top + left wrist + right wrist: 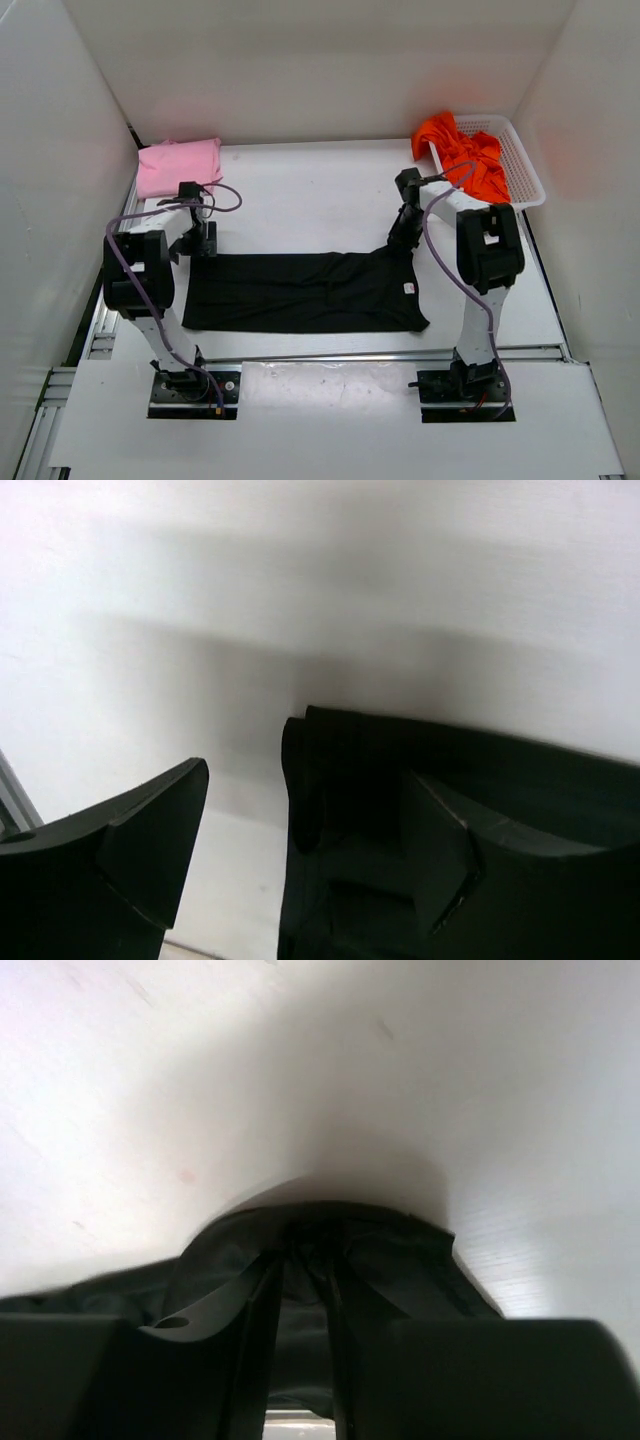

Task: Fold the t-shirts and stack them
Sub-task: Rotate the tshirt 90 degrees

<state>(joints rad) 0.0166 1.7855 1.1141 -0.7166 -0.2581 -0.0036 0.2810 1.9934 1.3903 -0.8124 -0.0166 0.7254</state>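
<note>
Of the 3 shirts, 1 can be judged finished: the pink t-shirt [178,166] is seen folded into a compact square at the far left corner of the table [300,190]. The black t-shirt [300,292] is laid out flat as a long band across the middle of the tabletop, closer to the near edge. Its lengthwise fold appears to be made, but it has not yet been brought down to a stackable size. The orange-red t-shirt [465,152] is left crumpled at the far right corner, draped partly in and partly over the rim of the white basket [525,170], and no fold has been made in it.

The left gripper [203,245] is placed at the far left corner of the black shirt. In the left wrist view its fingers [150,860] are spread apart, and the shirt's edge [340,770] lies between them without being pinched.

The right gripper [398,243] is set at the far right corner of the same shirt. In the right wrist view it [305,1260] is clenched on a bunched tuck of black fabric [400,1270].

Roughly 1 third of the work is judged complete. The crosswise folds of the black shirt, the whole orange-red shirt and the stacking are left to be done.
</note>
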